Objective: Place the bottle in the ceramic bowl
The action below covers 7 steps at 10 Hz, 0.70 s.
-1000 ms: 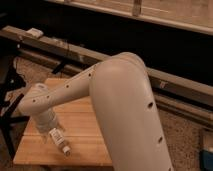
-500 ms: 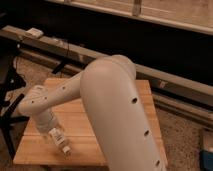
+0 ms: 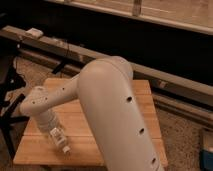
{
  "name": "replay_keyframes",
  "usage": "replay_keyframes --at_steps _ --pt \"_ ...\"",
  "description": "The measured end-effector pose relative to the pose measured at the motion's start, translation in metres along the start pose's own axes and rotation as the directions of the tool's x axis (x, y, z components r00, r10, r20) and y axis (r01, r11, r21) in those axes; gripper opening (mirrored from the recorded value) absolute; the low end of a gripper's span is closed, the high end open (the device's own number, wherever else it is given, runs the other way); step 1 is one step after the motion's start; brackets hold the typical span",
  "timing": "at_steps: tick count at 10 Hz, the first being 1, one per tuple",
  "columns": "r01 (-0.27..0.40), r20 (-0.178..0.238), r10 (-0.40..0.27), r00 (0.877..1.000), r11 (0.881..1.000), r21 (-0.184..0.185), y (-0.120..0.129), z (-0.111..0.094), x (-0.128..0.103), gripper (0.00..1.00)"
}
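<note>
My gripper (image 3: 56,134) hangs at the end of the white arm, low over the front left part of the wooden table (image 3: 145,90). A slim clear bottle (image 3: 60,140) with a narrow cap sits right at the gripper's tip, tilted with the cap pointing down and to the right, close to the tabletop. Whether it is held or lying on the wood does not show. The ceramic bowl is out of view, and the arm's large upper link (image 3: 117,115) hides much of the table.
The table's front edge runs close under the gripper. A dark stand (image 3: 10,107) is just left of the table. A long rail (image 3: 165,80) with cables and a small white box (image 3: 34,33) runs behind. A blue object (image 3: 207,152) sits on the floor at the right.
The arm's big upper link has swung a little to the left and towards the camera. The gripper and the bottle have stayed in almost the same spot.
</note>
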<state>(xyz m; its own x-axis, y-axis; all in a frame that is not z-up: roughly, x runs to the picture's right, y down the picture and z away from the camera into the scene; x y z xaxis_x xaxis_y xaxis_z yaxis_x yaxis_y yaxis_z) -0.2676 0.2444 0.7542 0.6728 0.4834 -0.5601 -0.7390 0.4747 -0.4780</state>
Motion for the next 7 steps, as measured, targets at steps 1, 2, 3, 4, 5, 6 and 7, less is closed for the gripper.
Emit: replay_keyframes --at_steps 1,2,3,4,5,6,7 --pt "-0.001 0.0 0.001 1.0 1.0 0.001 -0.002 0.002 -0.001 0.65" --pt "-0.003 -0.002 0.003 1.0 1.0 0.002 -0.004 0.005 -0.002 0.65" --pt "-0.004 -0.004 0.004 1.0 1.0 0.004 -0.005 0.007 -0.003 0.65" --pt "-0.002 -0.005 0.002 1.0 1.0 0.005 -0.005 0.009 -0.004 0.65" --pt "-0.001 -0.009 0.001 1.0 1.0 0.008 -0.005 0.011 -0.004 0.65" --pt "0.0 -0.014 0.0 1.0 1.0 0.012 -0.005 0.012 -0.004 0.65" --pt "0.0 -0.02 0.001 1.0 1.0 0.017 -0.006 0.013 -0.004 0.65"
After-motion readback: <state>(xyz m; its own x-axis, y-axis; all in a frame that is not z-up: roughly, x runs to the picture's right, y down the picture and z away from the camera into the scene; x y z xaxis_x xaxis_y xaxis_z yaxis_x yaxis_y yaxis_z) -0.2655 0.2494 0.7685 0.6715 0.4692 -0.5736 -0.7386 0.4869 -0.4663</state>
